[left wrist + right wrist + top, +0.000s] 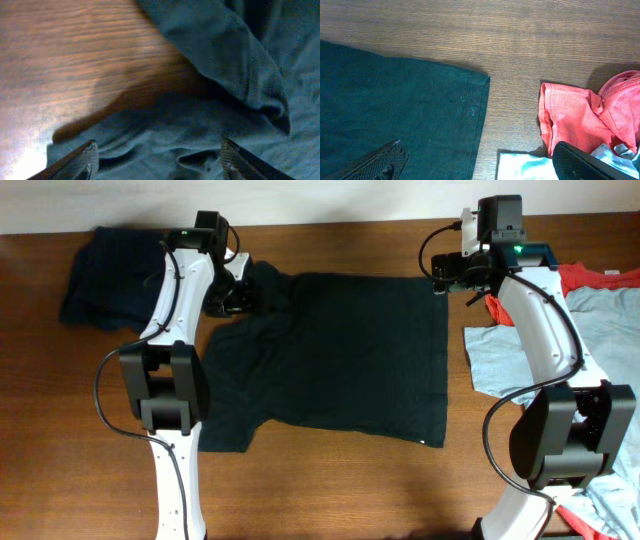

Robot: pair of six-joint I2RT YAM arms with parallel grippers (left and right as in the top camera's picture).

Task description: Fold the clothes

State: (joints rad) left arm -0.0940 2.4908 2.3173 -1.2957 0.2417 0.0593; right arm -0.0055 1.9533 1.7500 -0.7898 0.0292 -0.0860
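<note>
Left end effector (160,152) spread over rumpled black T-shirt (340,350); wood-grain table (330,490).

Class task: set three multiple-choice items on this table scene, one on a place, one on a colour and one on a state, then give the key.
1. Where does the navy shirt lie?
A. at the far left end of the table
B. at the right end
C. in the middle

2. In the right wrist view, what colour is the garment across the bare wood from the black shirt?
A. yellow
B. red-orange
C. green

3. How is the right gripper?
A. open, holding nothing
B. shut on cloth
C. shut on nothing

Key:
1 A: overhead, it lies bunched at the far left.
2 B: the red shirt lies just past the black hem corner.
3 A: its jaws stand wide apart over that corner, with nothing between them gripped.
</note>
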